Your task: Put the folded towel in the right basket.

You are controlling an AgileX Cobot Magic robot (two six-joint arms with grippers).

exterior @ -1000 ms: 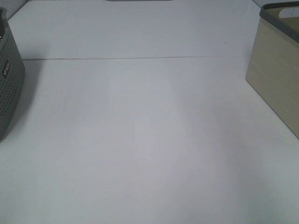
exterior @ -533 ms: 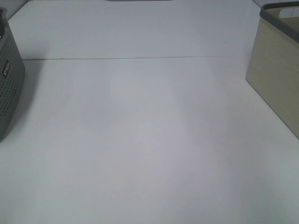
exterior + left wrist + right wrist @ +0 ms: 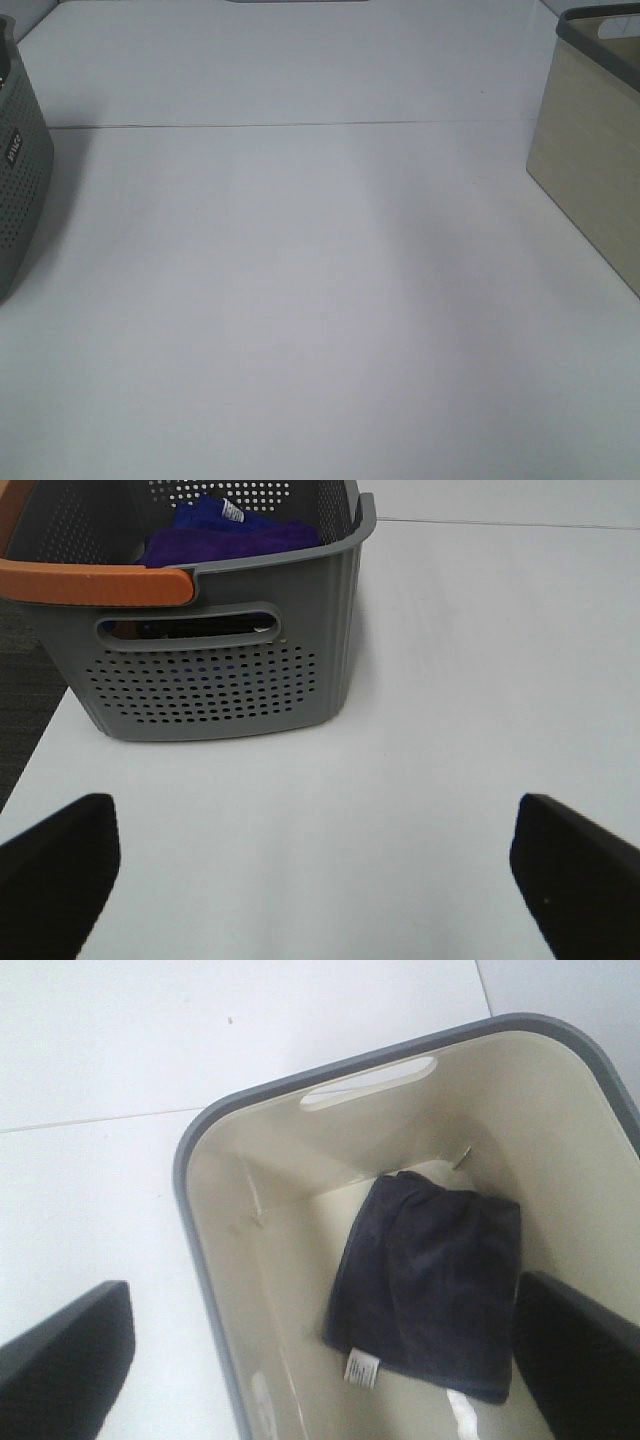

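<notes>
A dark folded towel [image 3: 430, 1285] lies flat on the floor of the beige right basket [image 3: 290, 1260], which has a grey rim; in the exterior high view only the basket's side [image 3: 590, 170] shows at the right edge. My right gripper [image 3: 320, 1360] hangs open above the basket, its two fingertips wide apart. My left gripper [image 3: 320, 875] is open and empty over the bare table, in front of the grey perforated left basket [image 3: 220, 670]. Neither gripper shows in the exterior high view.
The grey left basket [image 3: 20, 170] has an orange handle [image 3: 95, 583] and holds purple and blue cloth [image 3: 235, 535]. A seam [image 3: 300, 125] runs across the white table. Dark floor [image 3: 25, 710] shows beyond the table's left edge.
</notes>
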